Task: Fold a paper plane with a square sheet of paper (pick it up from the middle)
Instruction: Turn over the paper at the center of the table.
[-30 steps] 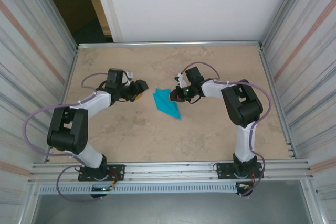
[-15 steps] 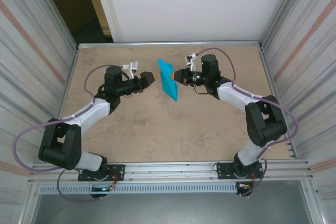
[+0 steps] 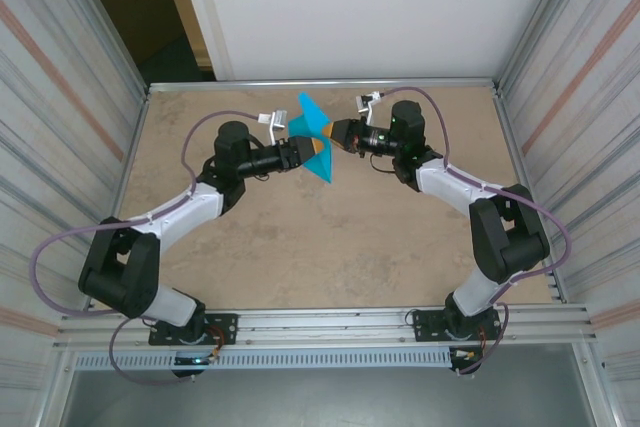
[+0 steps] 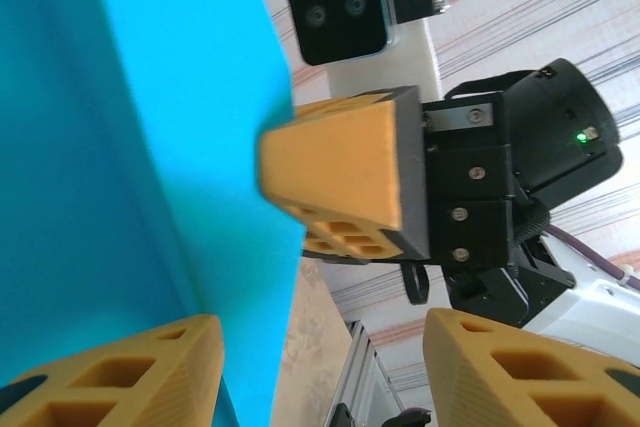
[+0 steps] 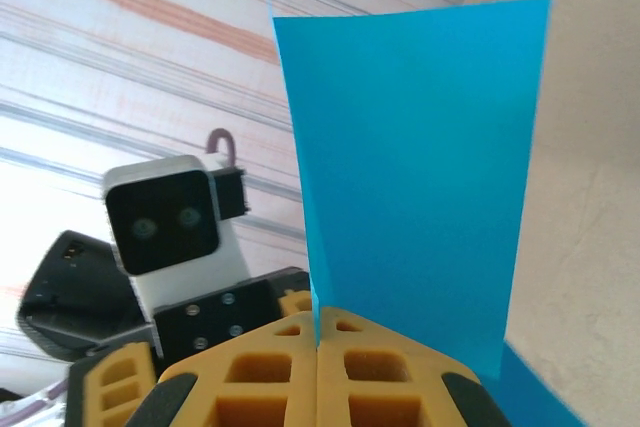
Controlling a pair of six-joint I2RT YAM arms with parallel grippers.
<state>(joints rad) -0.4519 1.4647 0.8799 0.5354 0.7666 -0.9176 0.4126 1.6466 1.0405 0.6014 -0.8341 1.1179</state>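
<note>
Fingers of the right gripper (image 3: pixel 334 136) are pinching the folded blue paper (image 3: pixel 312 119) from 3 o'clock, holding it aloft, long axis 11-to-5, while the left gripper (image 3: pixel 311 147), fingers spread, is straddling its 9 o'clock edge.

You have: one beige, mottled stone-look tabletop (image 3: pixel 300 267); whitish striped curtains along its left and right edges; a plain white panel (image 3: pixel 360 7) behind its far edge; a dark doorway (image 3: pixel 150 7) past the far-left corner; a slotted aluminium rail (image 3: pixel 330 322) along the near edge.
</note>
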